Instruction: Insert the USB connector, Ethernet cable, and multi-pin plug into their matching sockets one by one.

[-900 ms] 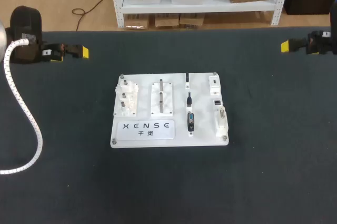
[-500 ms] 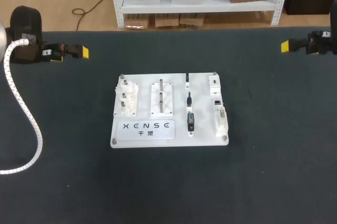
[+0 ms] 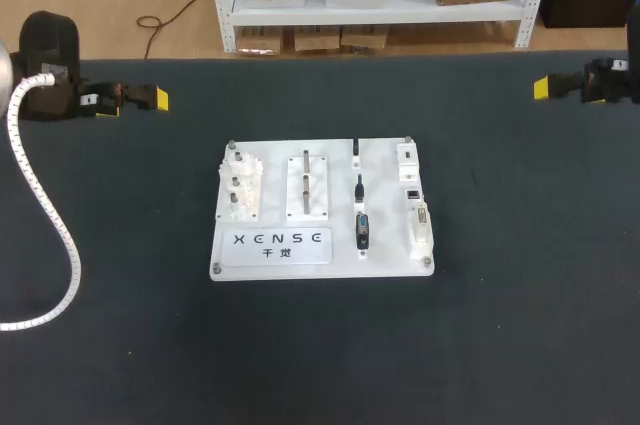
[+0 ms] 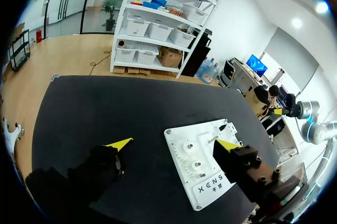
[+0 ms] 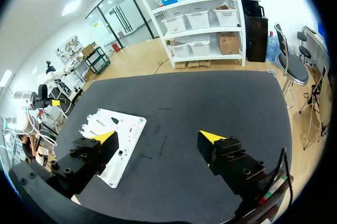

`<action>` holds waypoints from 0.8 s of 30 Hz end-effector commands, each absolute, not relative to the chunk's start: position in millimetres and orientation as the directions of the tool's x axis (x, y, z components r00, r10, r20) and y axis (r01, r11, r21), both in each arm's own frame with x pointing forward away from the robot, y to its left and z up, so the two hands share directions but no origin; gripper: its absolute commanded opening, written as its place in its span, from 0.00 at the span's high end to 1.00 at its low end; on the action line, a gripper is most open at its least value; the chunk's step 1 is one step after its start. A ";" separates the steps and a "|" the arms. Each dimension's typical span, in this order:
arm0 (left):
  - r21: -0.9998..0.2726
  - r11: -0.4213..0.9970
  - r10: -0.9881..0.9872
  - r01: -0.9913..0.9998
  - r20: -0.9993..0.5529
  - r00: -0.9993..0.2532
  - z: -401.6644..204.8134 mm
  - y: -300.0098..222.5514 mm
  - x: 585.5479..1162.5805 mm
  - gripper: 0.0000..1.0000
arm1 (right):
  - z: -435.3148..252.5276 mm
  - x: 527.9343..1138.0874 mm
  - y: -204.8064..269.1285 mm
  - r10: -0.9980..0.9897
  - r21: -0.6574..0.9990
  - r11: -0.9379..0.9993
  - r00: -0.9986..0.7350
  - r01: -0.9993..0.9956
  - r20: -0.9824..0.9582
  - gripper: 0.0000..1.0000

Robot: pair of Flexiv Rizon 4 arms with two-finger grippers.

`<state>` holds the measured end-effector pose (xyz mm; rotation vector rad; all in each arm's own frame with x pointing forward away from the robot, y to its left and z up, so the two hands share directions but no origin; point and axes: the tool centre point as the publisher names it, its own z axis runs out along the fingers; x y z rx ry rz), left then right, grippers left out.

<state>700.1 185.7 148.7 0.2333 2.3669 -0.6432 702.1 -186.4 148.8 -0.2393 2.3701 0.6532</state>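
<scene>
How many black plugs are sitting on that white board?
3, in one column right of the white board's middle: the small plug by the far edge, the middle plug below it, and the largest plug nearest the front. Tinier ones may go unseen.

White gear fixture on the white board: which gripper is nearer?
Left. The left gripper sits beyond and left of the white gear fixture; the right gripper is far off past the white board's opposite end.
</scene>
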 end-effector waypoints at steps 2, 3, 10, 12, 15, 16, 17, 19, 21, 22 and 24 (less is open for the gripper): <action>-0.384 0.866 0.000 0.321 -0.642 -0.766 149.8 184.9 700.2 0.00 | 149.2 701.6 -186.0 -0.001 0.389 0.861 -0.766 -0.328 -0.642 0.00; -0.384 0.866 0.000 0.321 -0.642 -0.766 149.8 184.9 700.2 0.00 | 149.2 701.6 -186.0 -0.001 0.389 0.861 -0.766 -0.328 -0.642 0.00; -0.384 0.866 0.000 0.321 -0.642 -0.766 149.8 184.9 700.2 0.00 | 149.2 701.6 -186.0 -0.001 0.389 0.861 -0.766 -0.328 -0.642 0.00; -0.384 0.866 0.000 0.321 -0.642 -0.766 149.8 184.9 700.2 0.00 | 149.2 701.6 -186.0 -0.001 0.389 0.861 -0.766 -0.328 -0.642 0.00; -0.384 0.866 0.000 0.321 -0.642 -0.766 149.8 184.9 700.2 0.00 | 149.2 701.6 -186.0 -0.001 0.389 0.861 -0.766 -0.328 -0.642 0.00; -0.384 0.866 0.000 0.321 -0.642 -0.766 149.8 184.9 700.2 0.00 | 149.2 701.6 -186.0 -0.001 0.389 0.861 -0.766 -0.328 -0.642 0.00; -0.384 0.866 0.000 0.321 -0.642 -0.766 149.8 184.9 700.2 0.00 | 149.2 701.6 -186.0 -0.001 0.389 0.861 -0.766 -0.328 -0.642 0.00; -0.384 0.866 0.000 0.321 -0.642 -0.766 149.8 184.9 700.2 0.00 | 149.2 701.6 -186.0 -0.001 0.389 0.861 -0.766 -0.328 -0.642 0.00; -0.384 0.866 0.000 0.321 -0.642 -0.766 149.8 184.9 700.2 0.00 | 149.2 701.6 -186.0 -0.001 0.389 0.861 -0.766 -0.328 -0.642 0.00; -0.384 0.866 0.000 0.321 -0.642 -0.766 149.8 184.9 700.2 0.00 | 149.2 701.6 -186.0 -0.001 0.389 0.861 -0.766 -0.328 -0.642 0.00; -0.379 0.855 0.023 0.353 -0.653 -0.757 150.7 184.2 701.5 0.00 | 149.2 701.6 -186.0 -0.001 0.389 0.861 -0.766 -0.328 -0.642 0.00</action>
